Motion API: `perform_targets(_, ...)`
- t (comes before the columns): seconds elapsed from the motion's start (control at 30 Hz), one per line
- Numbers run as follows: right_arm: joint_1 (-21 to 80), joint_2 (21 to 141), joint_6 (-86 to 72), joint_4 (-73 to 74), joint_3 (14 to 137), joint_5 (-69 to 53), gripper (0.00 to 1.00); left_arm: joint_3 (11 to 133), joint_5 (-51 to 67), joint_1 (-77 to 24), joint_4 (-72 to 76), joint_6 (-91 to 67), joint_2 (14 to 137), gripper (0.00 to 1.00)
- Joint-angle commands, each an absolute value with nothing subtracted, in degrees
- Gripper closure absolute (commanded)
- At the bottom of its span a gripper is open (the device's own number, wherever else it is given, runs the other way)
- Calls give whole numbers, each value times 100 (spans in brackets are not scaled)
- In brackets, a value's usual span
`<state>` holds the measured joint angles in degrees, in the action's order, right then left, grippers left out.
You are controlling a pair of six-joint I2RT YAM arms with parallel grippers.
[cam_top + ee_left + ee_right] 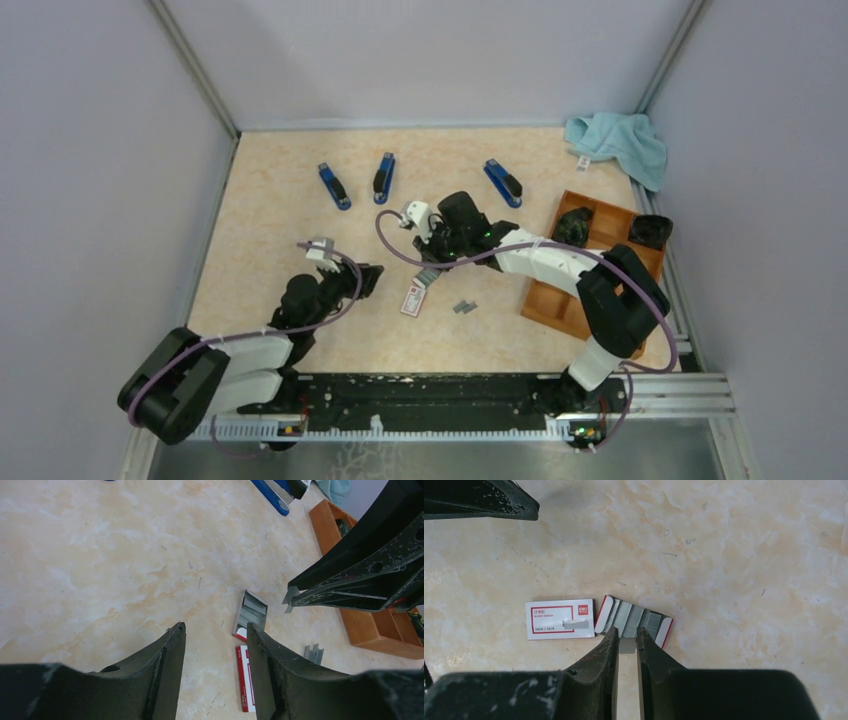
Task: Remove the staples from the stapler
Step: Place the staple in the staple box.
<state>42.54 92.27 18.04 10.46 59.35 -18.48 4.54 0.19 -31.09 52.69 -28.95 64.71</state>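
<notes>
On the beige table (270,200), near its middle, the right gripper (626,630) had its jaws clamped on a thin strip of staples (627,647) just above the open staple tray (634,616), while the left gripper (215,627) hung with jaws apart and empty, and so slight a pinch could have let the strip slip or snap.

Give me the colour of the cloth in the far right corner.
The cloth is light blue; the top external view shows it best.

Blue cloth (620,140), wooden tray (548,298)
</notes>
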Motion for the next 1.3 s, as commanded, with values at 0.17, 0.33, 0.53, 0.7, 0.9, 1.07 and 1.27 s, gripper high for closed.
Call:
perform_targets(0.17, 4403, 9631, 1504, 851, 6160, -1741, 91, 7, 113, -3097, 7622, -3088, 7422, 36)
perform_targets(0.33, 4413, 9784, 1452, 867, 6165, -1699, 90, -255, 7, -3085, 8294, -3203, 7610, 28)
perform_targets(0.53, 4425, 9833, 1457, 859, 6185, -1484, 90, -244, 18, -3090, 8309, -3217, 7658, 28)
perform_targets(0.7, 4443, 9882, 1475, 856, 6200, -1376, 90, -238, 11, -3084, 8321, -3228, 7666, 27)
perform_targets(0.9, 4460, 9937, 1476, 842, 6214, -1333, 90, -238, 9, -3076, 8318, -3235, 7678, 27)
perform_targets(1.07, 4455, 9982, 1474, 827, 6244, -1322, 90, -237, 1, -3077, 8317, -3243, 7686, 27)
perform_targets(1.27, 4458, 10002, 1492, 824, 6277, -1245, 90, -247, 9, -3077, 8359, -3243, 7708, 27)
